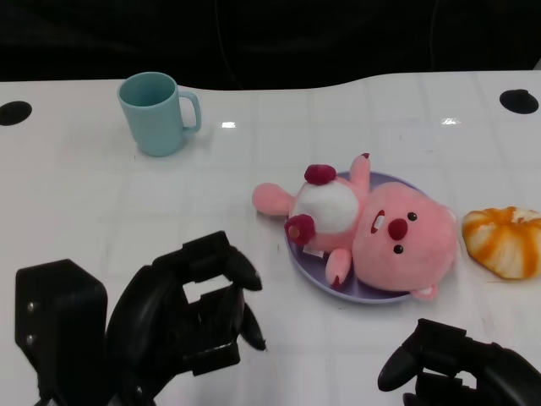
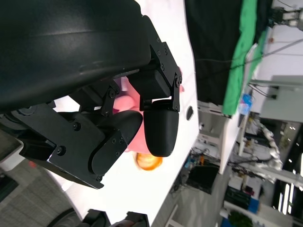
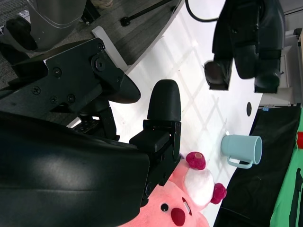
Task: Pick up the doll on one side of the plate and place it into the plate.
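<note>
- Left hand (image 1: 199, 317), head view: hovers at about 7 o'clock above the white table (image 1: 101, 211), fingers curled loosely inward, nothing in them. It is well apart from the doll.
- Right hand (image 1: 456, 368), head view: at 5 o'clock, only partly in frame, fingers curled, holding nothing; near the plate's near rim but not touching it.
- Pink doll (image 1: 380, 224), head view: lies on its back on the purple plate (image 1: 317, 275), right of centre. Big head toward 4 o'clock, white belly and dark red paws toward 10 o'clock; one pink limb hangs past the plate rim onto the table.
- Orange-and-white plush (image 1: 503, 241), head view: at 3 o'clock, just beside the doll's head, off the plate.
- Teal mug (image 1: 156, 112), head view: upright at 11 o'clock, handle toward the right, well apart from the plate.
- Left wrist view: left hand's fingers (image 2: 161, 132) fill the frame, bent in, empty. Slivers of pink doll (image 2: 130, 97) and the orange plush (image 2: 149, 161) show past them.
- Right wrist view: right hand's fingers (image 3: 163, 106) apart, gripping nothing. Doll (image 3: 189, 198) lies below them; mug (image 3: 241, 150) beyond; the left hand (image 3: 246, 45) hangs over the table farther off.
</note>
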Controlling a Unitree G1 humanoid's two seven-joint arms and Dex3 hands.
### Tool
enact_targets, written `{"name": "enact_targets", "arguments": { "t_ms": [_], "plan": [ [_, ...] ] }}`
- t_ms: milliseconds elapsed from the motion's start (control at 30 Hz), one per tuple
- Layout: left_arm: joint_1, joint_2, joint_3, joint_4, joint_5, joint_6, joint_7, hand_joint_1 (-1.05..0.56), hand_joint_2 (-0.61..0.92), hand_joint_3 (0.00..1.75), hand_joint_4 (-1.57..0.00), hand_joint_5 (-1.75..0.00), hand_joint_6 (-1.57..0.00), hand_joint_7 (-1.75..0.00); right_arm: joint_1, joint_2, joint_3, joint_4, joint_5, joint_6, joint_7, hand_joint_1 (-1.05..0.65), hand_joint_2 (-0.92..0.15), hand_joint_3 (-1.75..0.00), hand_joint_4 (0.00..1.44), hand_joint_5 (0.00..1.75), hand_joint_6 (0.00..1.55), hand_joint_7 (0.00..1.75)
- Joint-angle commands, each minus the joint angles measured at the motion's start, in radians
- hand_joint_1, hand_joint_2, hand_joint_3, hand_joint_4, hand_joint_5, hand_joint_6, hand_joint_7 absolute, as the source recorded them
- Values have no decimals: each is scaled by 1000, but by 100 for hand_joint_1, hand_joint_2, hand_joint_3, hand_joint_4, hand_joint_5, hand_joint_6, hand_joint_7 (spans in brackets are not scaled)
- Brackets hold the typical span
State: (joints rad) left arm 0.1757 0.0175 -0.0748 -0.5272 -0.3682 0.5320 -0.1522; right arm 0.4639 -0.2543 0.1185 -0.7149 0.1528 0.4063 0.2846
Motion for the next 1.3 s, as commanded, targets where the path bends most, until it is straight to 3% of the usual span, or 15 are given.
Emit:
{"name": "enact_targets", "arguments": {
  "t_ms": [33,400,1300],
  "plan": [
    [30,14,16,-37,-7,32,22,-7,43,151,-92,-175,-76,-173,-3,-4,0,-4,2,-6,-3,-9,-66,-103,64,175,49,138],
    [75,34,42,-104,-45,130,23,-8,43,147,-89,-175,-73,-175,-2,-10,-16,-8,12,-10,6,-10,-66,-104,65,175,50,139],
    [47,67,33,-12,6,80,-7,-8,44,142,-88,-175,-72,-175,-17,-9,-29,9,7,-25,13,-10,-64,-106,66,175,51,137]
  ]
}}
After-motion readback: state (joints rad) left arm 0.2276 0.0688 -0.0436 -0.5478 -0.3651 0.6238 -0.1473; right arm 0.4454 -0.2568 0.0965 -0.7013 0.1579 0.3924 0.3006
